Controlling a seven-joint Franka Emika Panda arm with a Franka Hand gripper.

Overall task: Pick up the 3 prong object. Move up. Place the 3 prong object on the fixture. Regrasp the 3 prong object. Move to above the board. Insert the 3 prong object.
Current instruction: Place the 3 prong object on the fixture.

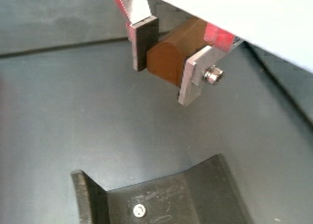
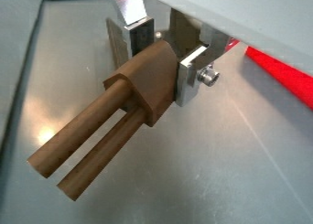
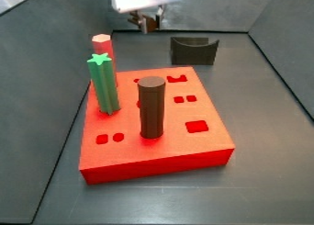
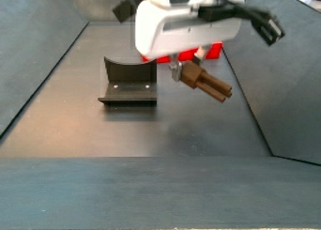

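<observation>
The hand [image 2: 162, 70] grips the 3 prong object [image 2: 104, 127] by its blocky upper end, the two silver fingers [image 2: 193, 77] pressed against opposite faces of the reddish-brown piece. In this wrist view the prongs run out from the block toward the lower left of the frame, clear of the grey floor [image 2: 232, 164] beneath them, and a strip of the red board [image 2: 284, 77] crosses the right edge. In a wrist view only the block end of the piece [image 1: 171, 56] shows between the plates, and the fixture [image 1: 159, 196] lies at the bottom of the frame, its curved notch facing upward, well apart from the hand [image 1: 167, 63].

In a side view the hand [image 4: 189, 69] sits upper centre beneath its white housing, and the piece [image 4: 205, 82] hangs tilted, prongs pointing down and to the right, in the air above the floor. The fixture [image 4: 127, 84] stands left of centre, beside the hand rather than under it.

In a side view the hand [image 3: 149, 19] is at the top of the frame, behind the board [image 3: 153, 128], with the fixture [image 3: 194, 50] just to its right. On the board stand a green star-topped post [image 3: 103, 82], a red peg [image 3: 101, 43] behind it, and a tall dark brown cylinder [image 3: 150, 107].
</observation>
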